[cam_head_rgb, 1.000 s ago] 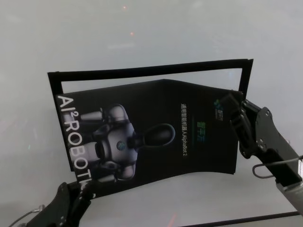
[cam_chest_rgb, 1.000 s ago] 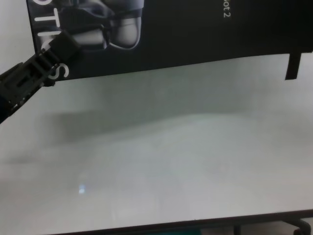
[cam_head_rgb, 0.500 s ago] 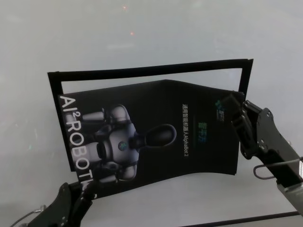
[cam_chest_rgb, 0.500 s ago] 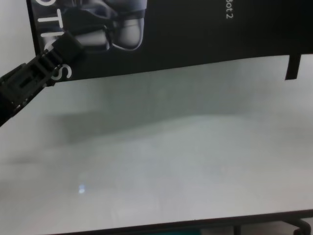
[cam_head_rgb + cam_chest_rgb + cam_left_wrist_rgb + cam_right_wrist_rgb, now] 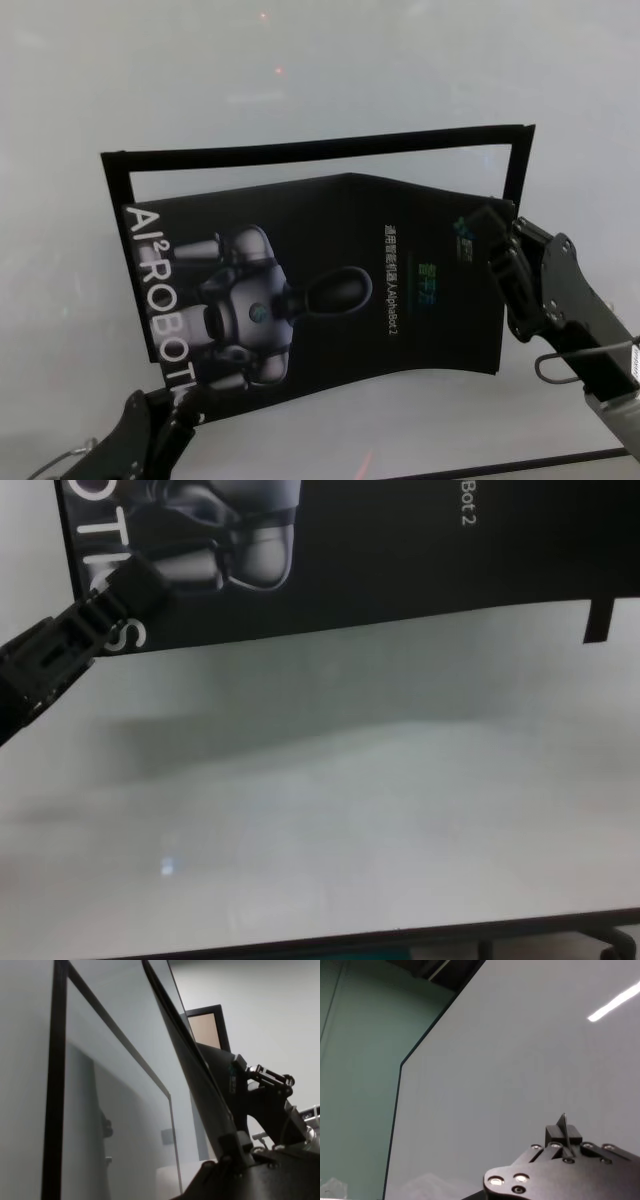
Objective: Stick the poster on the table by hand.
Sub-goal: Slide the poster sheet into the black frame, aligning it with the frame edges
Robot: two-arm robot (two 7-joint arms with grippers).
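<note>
The poster [image 5: 340, 280], black with a grey-white robot picture and white letters, hangs bowed just above the white table [image 5: 300, 60]. My left gripper [image 5: 168, 402] is shut on its near left corner by the letters, and shows the same in the chest view [image 5: 135, 580]. My right gripper [image 5: 497, 232] is shut on the poster's right edge. In the left wrist view the poster [image 5: 195, 1065] runs edge-on out of that gripper [image 5: 234, 1144]. In the right wrist view only a thin sliver of the poster [image 5: 564, 1125] stands between the pads.
Narrow black strips lie on the table as an open frame: a far strip [image 5: 320, 147], a left strip [image 5: 115, 185] and a right strip [image 5: 517, 160], whose end shows in the chest view [image 5: 598, 620]. The table's dark front edge [image 5: 400, 942] runs close below.
The poster has slid slightly toward me with both grippers, widening the white gap below the far strip. Its near edge sits lower in the chest view.
</note>
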